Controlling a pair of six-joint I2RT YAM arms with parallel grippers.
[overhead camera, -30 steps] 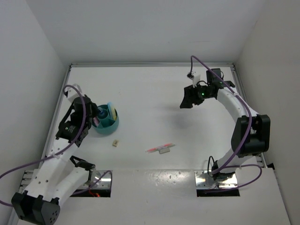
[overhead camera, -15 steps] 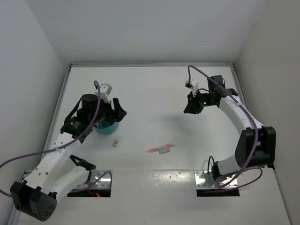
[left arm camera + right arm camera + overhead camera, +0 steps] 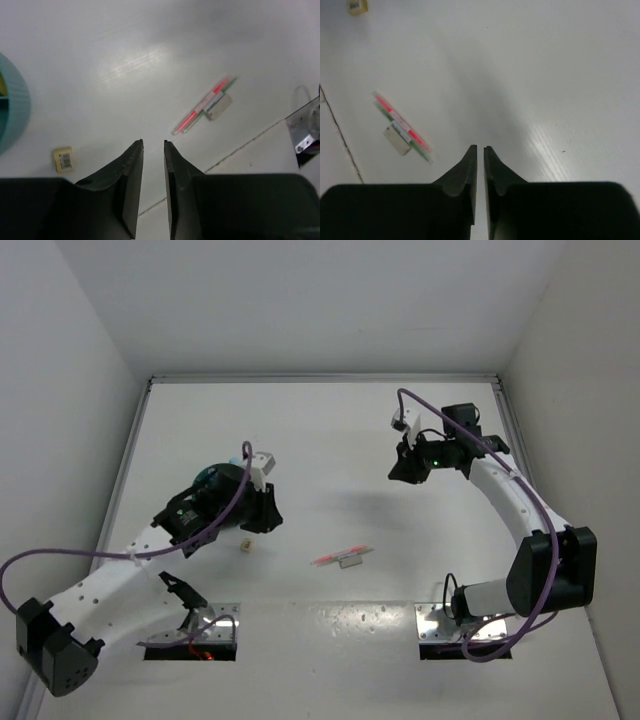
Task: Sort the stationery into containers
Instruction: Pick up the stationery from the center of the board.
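The teal container (image 3: 207,478) stands at the left, mostly hidden under my left arm; its rim shows in the left wrist view (image 3: 11,115). My left gripper (image 3: 264,512) (image 3: 153,143) hovers just right of it, jaws a narrow gap apart and empty. A beige eraser (image 3: 245,545) (image 3: 62,159) lies below it on the table. A thin red and green pen bundle (image 3: 340,556) (image 3: 202,104) (image 3: 402,127) with a small beige tag lies mid-table. My right gripper (image 3: 400,470) (image 3: 480,147) hangs at the back right, jaws nearly touching, holding nothing.
White walls close in the table on the left, back and right. Two metal base plates (image 3: 455,620) (image 3: 200,628) sit at the near edge. A seam line crosses the table in front of the pens.
My left arm swung from the cup's left side across it to its right, its jaws opening wide and then narrowing. The right gripper's jaws closed and it shifted slightly.
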